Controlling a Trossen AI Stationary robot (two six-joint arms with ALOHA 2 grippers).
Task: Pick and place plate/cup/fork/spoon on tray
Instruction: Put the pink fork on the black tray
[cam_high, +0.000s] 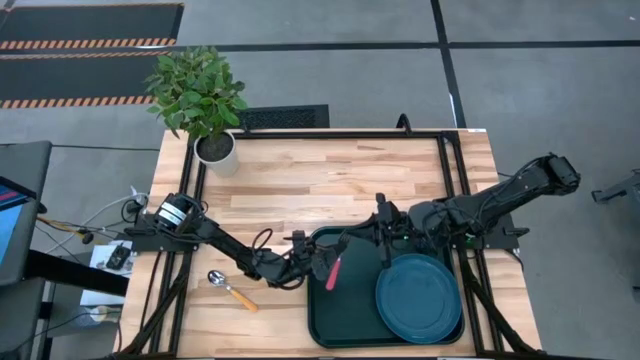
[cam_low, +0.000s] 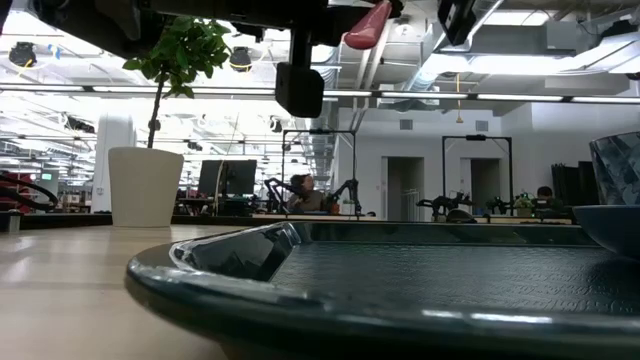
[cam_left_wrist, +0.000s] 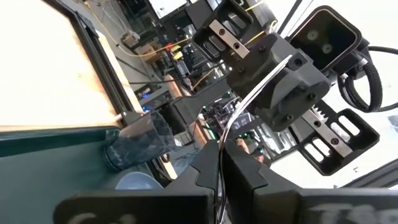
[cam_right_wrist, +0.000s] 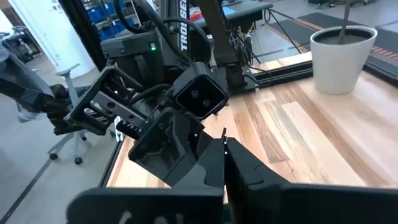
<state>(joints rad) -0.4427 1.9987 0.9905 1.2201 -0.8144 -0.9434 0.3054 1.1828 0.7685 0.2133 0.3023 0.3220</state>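
Observation:
The dark green tray lies at the table's near side, with the teal-blue plate on its right half. The smoky cup stands on the tray beyond the plate; it also shows in the low view. The red-handled fork is held above the tray's left part. My left gripper is shut on it. My right gripper faces the left one closely, fingers together, by the fork's tines. The orange-handled spoon lies on the table left of the tray. My left gripper pinches the fork's silver neck between its two fingers, coming level from the table's left and lying across the fork. The fork is lifted clear above the tray, tines rising before the right gripper, red handle slanting toward the near edge. My right gripper is shut close to the tines; whether it touches them I cannot tell.
A white pot with a green plant stands at the table's far left corner. Bare wood lies between the pot and the tray. The left arm comes in above the tray's left edge, the right arm above its far right part.

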